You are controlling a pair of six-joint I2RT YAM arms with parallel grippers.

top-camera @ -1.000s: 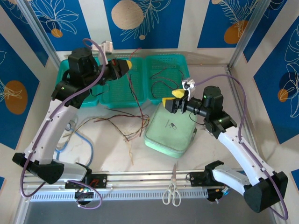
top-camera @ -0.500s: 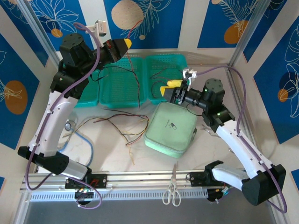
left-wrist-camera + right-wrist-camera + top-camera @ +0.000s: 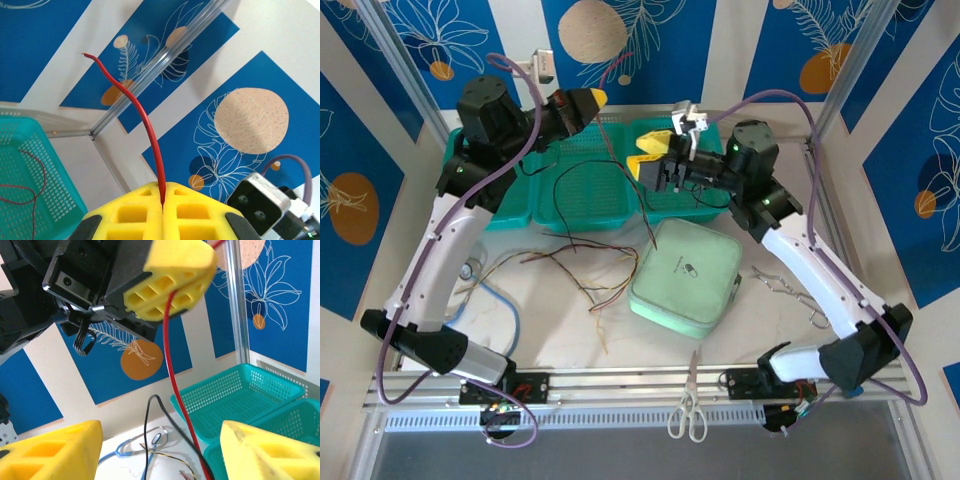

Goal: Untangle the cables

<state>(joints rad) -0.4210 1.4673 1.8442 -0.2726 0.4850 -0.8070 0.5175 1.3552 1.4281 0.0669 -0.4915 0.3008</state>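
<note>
My left gripper (image 3: 584,101) is raised over the back of the middle basket and shut on a red cable (image 3: 145,121), whose free end sticks up past the yellow pads (image 3: 135,210). The rest of that red cable (image 3: 625,180) hangs down toward the table. My right gripper (image 3: 648,152) is open, just right of the left one. In the right wrist view the hanging red cable (image 3: 174,385) runs between its fingers (image 3: 52,452) without touching them, with a black cable (image 3: 149,425) beside it. More cables (image 3: 582,268), dark red and tan, lie tangled on the table.
Three teal baskets (image 3: 510,205) (image 3: 695,205) sit at the back. A pale green pouch (image 3: 685,275) lies centre right, a blue stethoscope (image 3: 498,292) at the left, metal forceps (image 3: 790,290) at the right, and scissors (image 3: 688,410) by the front rail.
My right arm has swung up and left from above the pouch to beside the left gripper, its jaws narrowing somewhat. The left gripper has risen, lifting the red cable.
</note>
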